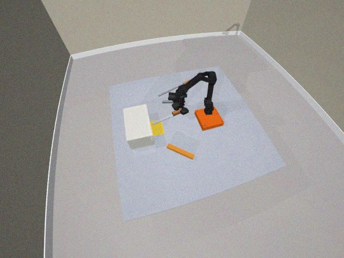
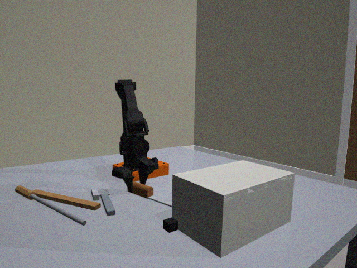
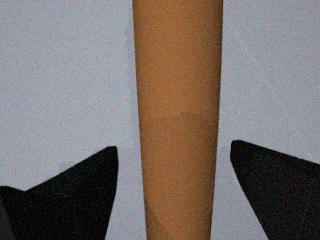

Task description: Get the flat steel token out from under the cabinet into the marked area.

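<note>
My gripper (image 1: 179,109) (image 2: 136,186) (image 3: 175,152) is open, its fingers standing on either side of a wooden handle (image 1: 176,112) (image 2: 145,190) (image 3: 180,75), with a gap on each side in the wrist view. A thin metal rod (image 1: 164,119) (image 2: 159,202) runs from that handle toward the cabinet (image 1: 137,122) (image 2: 197,213). In the top view the rod's end shows over the yellow marked area (image 1: 158,130), close to the cabinet's front edge. I cannot make out the steel token in any view; the vent slots are not visible either.
An orange bar (image 1: 180,151) lies nearer the top camera. A grey rod with a wooden handle (image 1: 166,92) (image 2: 58,210), a wooden strip (image 2: 67,200) and a grey piece (image 1: 167,101) (image 2: 107,204) lie beyond the gripper. A small black block (image 2: 170,225) is beside the cabinet.
</note>
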### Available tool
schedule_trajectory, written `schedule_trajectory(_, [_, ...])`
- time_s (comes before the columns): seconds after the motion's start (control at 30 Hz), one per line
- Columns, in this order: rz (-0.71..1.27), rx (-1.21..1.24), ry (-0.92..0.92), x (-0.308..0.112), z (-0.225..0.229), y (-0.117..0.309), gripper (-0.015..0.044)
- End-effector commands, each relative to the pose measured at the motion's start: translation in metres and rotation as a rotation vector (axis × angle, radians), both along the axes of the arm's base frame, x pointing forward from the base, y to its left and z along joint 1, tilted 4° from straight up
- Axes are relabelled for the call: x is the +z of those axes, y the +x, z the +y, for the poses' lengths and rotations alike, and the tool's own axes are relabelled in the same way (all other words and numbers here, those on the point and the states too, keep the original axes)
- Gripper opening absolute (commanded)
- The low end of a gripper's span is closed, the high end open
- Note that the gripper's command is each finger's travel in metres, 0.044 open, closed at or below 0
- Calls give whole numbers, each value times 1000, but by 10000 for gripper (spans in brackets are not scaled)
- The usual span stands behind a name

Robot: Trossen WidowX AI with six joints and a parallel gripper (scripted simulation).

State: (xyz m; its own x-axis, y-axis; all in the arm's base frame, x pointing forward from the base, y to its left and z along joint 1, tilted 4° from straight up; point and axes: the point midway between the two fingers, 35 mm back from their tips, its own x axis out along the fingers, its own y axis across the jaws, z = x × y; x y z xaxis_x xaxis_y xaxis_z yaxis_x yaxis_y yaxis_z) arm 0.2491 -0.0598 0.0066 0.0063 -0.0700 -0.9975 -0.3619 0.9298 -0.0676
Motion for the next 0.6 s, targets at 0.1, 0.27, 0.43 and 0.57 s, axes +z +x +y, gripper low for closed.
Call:
schedule_trajectory(0.1, [4, 2, -2, -4, -2, -5, 270])
schedule_trajectory(0.27, [-3, -1, -1, -1, -1, -1, 139])
schedule_trajectory(0.43, [-3, -1, -1, -1, -1, -1, 105])
schedule_trajectory(0.57, [-3, -1, -1, -1, -1, -1, 59])
